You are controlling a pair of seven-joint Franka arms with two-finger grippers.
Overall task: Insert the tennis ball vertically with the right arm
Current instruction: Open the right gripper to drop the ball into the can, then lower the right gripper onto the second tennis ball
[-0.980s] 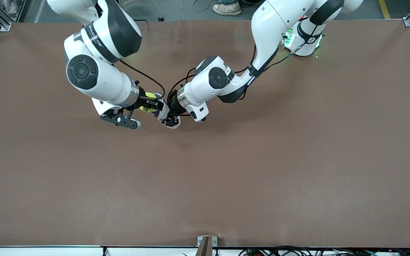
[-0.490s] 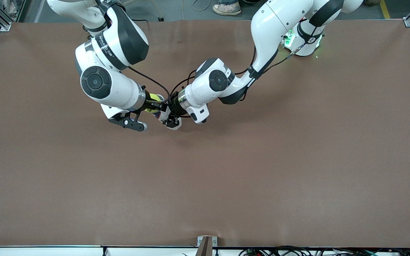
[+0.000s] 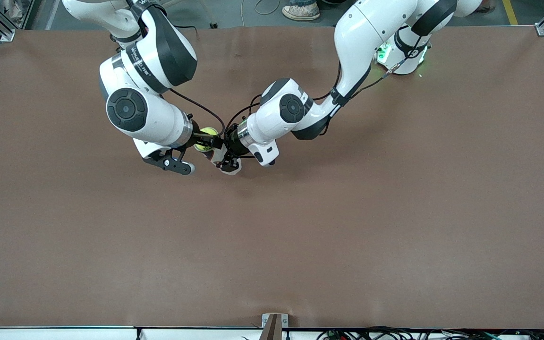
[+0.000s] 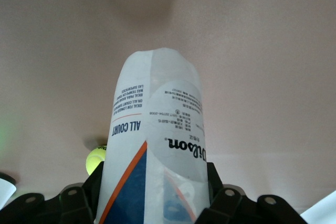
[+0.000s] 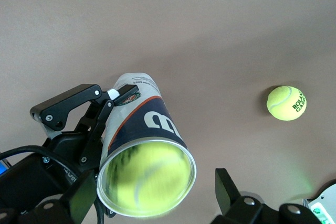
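A white and blue Wilson ball can (image 4: 157, 129) stands upright over the table, and my left gripper (image 4: 152, 182) is shut on its lower body. In the right wrist view the can's open mouth (image 5: 147, 177) faces up with a blurred yellow tennis ball (image 5: 144, 174) inside it. My right gripper (image 5: 152, 190) is right above the mouth, its fingers (image 5: 231, 184) spread wide on either side and holding nothing. In the front view the ball (image 3: 204, 140) shows between the right gripper (image 3: 203, 140) and the left gripper (image 3: 222, 155).
A second tennis ball (image 5: 286, 103) lies loose on the brown table (image 3: 300, 226) beside the can; it also shows in the left wrist view (image 4: 96, 159). Both arms meet near the middle of the table.
My right gripper carried the ball over the can's mouth, then opened. The ball has left the fingers and sits in the mouth. The left gripper with the can barely moved.
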